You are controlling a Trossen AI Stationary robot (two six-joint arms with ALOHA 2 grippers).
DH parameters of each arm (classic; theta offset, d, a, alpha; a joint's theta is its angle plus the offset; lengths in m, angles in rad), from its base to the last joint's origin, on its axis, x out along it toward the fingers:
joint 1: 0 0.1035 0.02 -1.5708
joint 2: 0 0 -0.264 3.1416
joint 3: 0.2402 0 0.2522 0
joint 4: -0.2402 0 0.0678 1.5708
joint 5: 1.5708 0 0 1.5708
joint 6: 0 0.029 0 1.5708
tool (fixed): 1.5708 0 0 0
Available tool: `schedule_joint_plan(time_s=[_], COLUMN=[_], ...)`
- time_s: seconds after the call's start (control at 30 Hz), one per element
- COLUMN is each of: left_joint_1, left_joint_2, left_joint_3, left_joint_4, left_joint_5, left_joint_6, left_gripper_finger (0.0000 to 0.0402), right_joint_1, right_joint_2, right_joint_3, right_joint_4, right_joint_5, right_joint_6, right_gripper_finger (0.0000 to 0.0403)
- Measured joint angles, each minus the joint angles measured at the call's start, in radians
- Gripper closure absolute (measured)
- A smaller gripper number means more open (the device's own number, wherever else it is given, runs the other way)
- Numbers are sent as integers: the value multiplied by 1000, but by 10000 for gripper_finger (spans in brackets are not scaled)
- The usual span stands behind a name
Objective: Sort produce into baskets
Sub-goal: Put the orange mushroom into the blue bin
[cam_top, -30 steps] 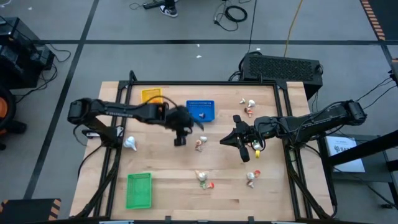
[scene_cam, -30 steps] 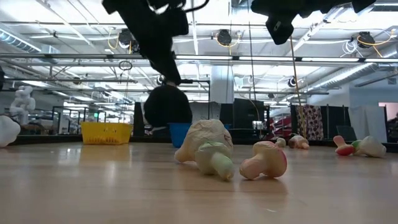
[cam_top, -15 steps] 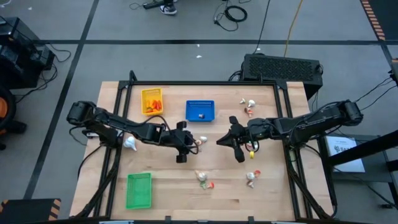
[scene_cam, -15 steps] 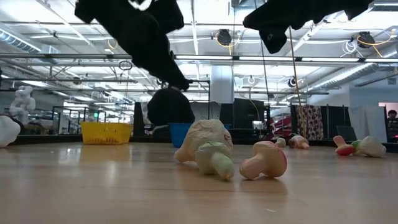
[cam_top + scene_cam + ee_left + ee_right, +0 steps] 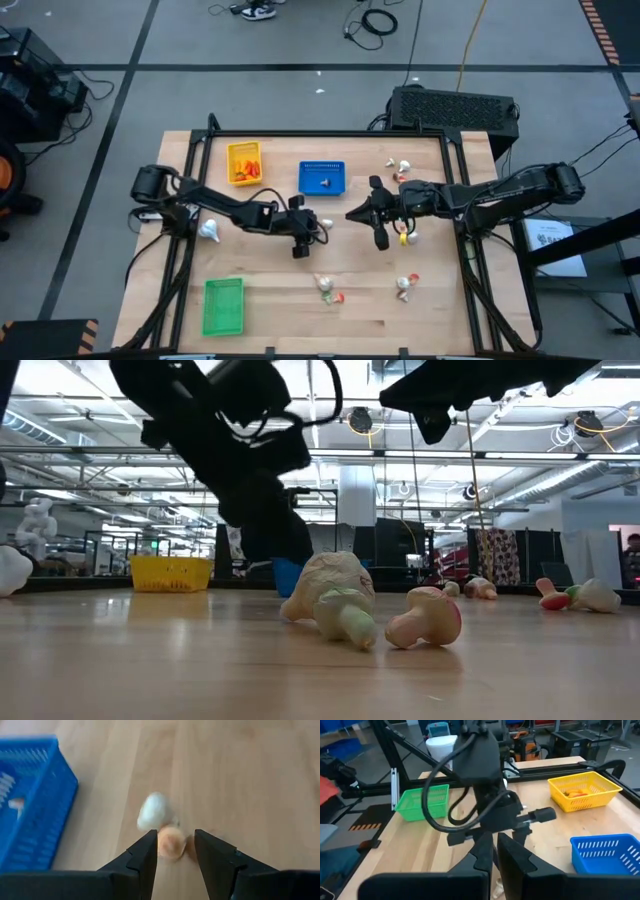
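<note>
1. High view showed you the left gripper [image 5: 312,226] near the table's middle, just below the blue basket [image 5: 322,178], beside a whitish bulb with a small orange piece [image 5: 325,225].
2. Your left wrist view had its two fingers [image 5: 145,855] partly spread, with the peach-orange piece [image 5: 171,841] between their tips and the white bulb [image 5: 153,811] just beyond; whether the pads were touching the piece, you could not tell.
3. Your right gripper [image 5: 362,212] hung to the right of the blue basket, fingers [image 5: 485,851] closed together on nothing visible.
4. Orange pieces [image 5: 245,171] lay in the yellow basket [image 5: 244,162] at the table's far left; the blue basket held one small pale item [image 5: 324,183].
5. You saw the green basket [image 5: 223,305] at the near left corner.
6. More produce lay loose: three near the front centre [image 5: 328,290], a few at the front right [image 5: 404,285], some at the far right [image 5: 399,170], and a white bulb [image 5: 208,231] on the left.
</note>
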Motion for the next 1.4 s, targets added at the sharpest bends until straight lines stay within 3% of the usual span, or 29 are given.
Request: schedule_joint_plan(time_s=[0.7, 1.1, 1.4], left_joint_1=[48, 48, 58], left_joint_2=[79, 79, 79], left_joint_3=[0, 1, 1], left_joint_4=[27, 72, 44], left_joint_5=[84, 84, 80], left_joint_6=[4, 26, 27], left_gripper_finger=[262, 263, 292], right_joint_1=[1, 1, 1], right_joint_2=[0, 0, 0], right_joint_3=[0, 0, 0], right_joint_4=[-24, -24, -24], right_joint_5=[-4, -6, -6], right_joint_6=[12, 12, 11], right_gripper_finger=[385, 385, 385])
